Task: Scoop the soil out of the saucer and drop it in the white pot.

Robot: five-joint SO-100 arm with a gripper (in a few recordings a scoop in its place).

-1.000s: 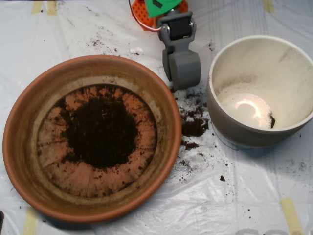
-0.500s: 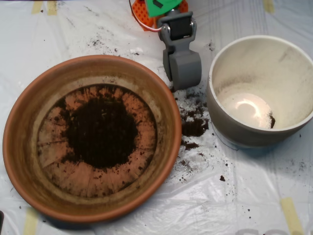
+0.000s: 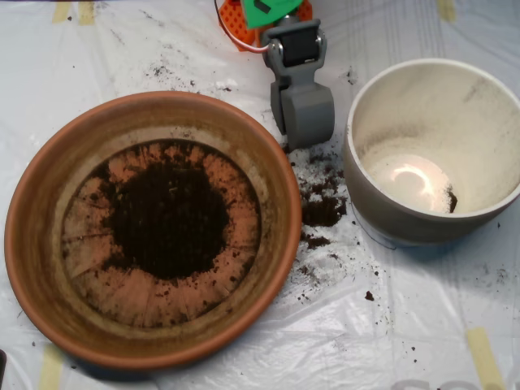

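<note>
Right now the end effector (image 3: 302,114), a grey clamshell scoop, hangs in the gap between the saucer (image 3: 49,195) and the white pot (image 3: 390,219), just past the saucer's upper right rim; its shells look pressed together, with no soil seen in them. The main risk, as I judge it, is more spillage: crumbs already lie on the plastic-covered desk (image 3: 406,325) between saucer and pot, and a scoop that closes loosely or swings fast over that gap would scatter more. A low approach could also catch the saucer's thick rim and shove the dish, or knock the pot beside it. The soil (image 3: 166,219) sits as a dark, crumbly heap in the saucer's middle, orange floor bare all around it. The pot, right of the saucer, holds only a small dark speck near its floor
</note>
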